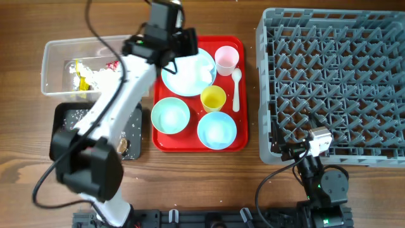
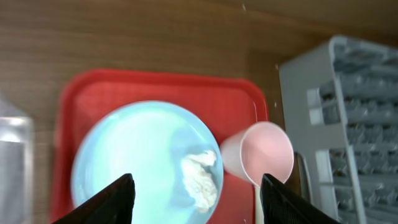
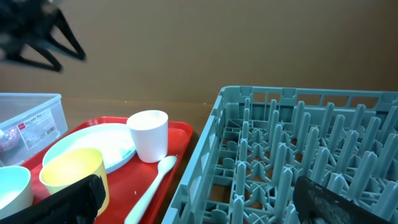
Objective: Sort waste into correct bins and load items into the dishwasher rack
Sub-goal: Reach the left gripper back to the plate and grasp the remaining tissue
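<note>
My left gripper [image 1: 183,41] hangs open over the light blue plate [image 1: 188,71] on the red tray. In the left wrist view a white crumpled tissue [image 2: 200,180] lies on the plate [image 2: 137,155], between and below the spread fingers, with nothing held. The pink cup [image 1: 226,59], yellow cup [image 1: 213,98], white spoon [image 1: 236,88] and two light blue bowls [image 1: 170,116] [image 1: 217,130] also sit on the tray. My right gripper [image 1: 288,150] stands open at the near left corner of the grey dishwasher rack [image 1: 335,82], holding nothing.
The red tray [image 1: 193,142] lies between the bins and the rack. The clear bin [image 1: 54,54] at the far left holds red and yellow wrappers and tissue. In front of it the black bin [image 1: 63,117] holds white grains; a brown lump [image 1: 122,145] shows by its right edge.
</note>
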Robot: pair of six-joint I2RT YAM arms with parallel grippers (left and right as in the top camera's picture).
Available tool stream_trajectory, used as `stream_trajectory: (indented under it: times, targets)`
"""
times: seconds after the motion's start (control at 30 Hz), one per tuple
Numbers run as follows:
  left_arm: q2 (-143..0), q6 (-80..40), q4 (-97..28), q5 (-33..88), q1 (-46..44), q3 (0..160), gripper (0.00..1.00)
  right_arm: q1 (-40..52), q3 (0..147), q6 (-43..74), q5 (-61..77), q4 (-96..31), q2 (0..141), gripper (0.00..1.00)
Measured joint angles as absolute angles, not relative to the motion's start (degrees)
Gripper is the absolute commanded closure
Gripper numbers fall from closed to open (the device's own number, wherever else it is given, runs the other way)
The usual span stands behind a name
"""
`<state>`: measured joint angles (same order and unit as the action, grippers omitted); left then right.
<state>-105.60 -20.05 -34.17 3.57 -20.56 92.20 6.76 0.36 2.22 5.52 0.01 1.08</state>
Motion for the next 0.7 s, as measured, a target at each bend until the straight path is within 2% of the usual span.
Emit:
stream_trajectory:
  times: [0.43, 0.7]
  targets:
    - [-120.73, -20.08, -30.59, 6.04, -22.7, 92.2, 0.36, 6.76, 0.36, 2.22, 5.52, 0.01, 1.08, 0.0]
    - [-122.83, -20.14, -30.28, 6.13, -24.29, 92.2, 0.35, 6.76, 0.36, 2.24, 5.52, 0.01, 1.08, 0.0]
